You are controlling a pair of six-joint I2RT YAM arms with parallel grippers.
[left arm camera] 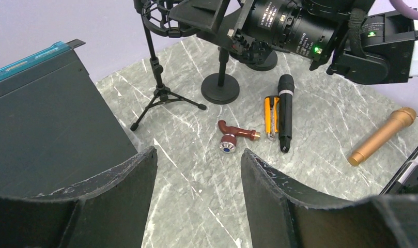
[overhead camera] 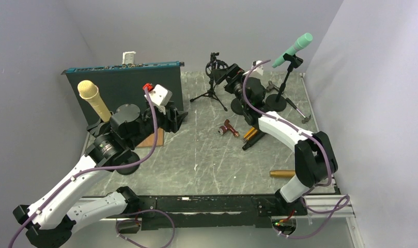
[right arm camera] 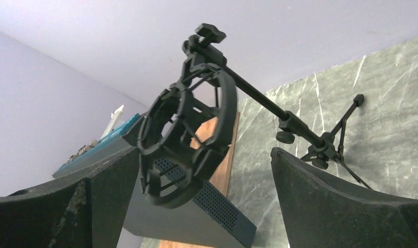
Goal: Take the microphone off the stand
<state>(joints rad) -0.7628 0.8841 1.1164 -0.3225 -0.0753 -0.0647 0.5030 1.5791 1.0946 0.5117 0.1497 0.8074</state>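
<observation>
A mint-green microphone [overhead camera: 293, 49] sits tilted in the clip of a round-base stand [overhead camera: 284, 85] at the back right. A yellow microphone [overhead camera: 93, 98] stands upright at the left, its stand hidden behind my left arm. A black tripod stand [overhead camera: 212, 93] carries an empty shock mount [right arm camera: 201, 161]. My right gripper [overhead camera: 222, 76] is open, and the mount hangs between its fingers in the right wrist view [right arm camera: 204, 151]. A black microphone [left arm camera: 285, 111] lies on the table. My left gripper [left arm camera: 199, 152] is open and empty above the marble, left of centre in the top view [overhead camera: 180, 118].
A gold microphone [left arm camera: 383, 135] lies near the front right. A red tap [left arm camera: 232, 137] and an orange utility knife [left arm camera: 270, 116] lie mid-table. A black box with a blue edge [overhead camera: 119, 85] stands at the back left, with a wooden board [overhead camera: 152, 139] by it. Walls close three sides.
</observation>
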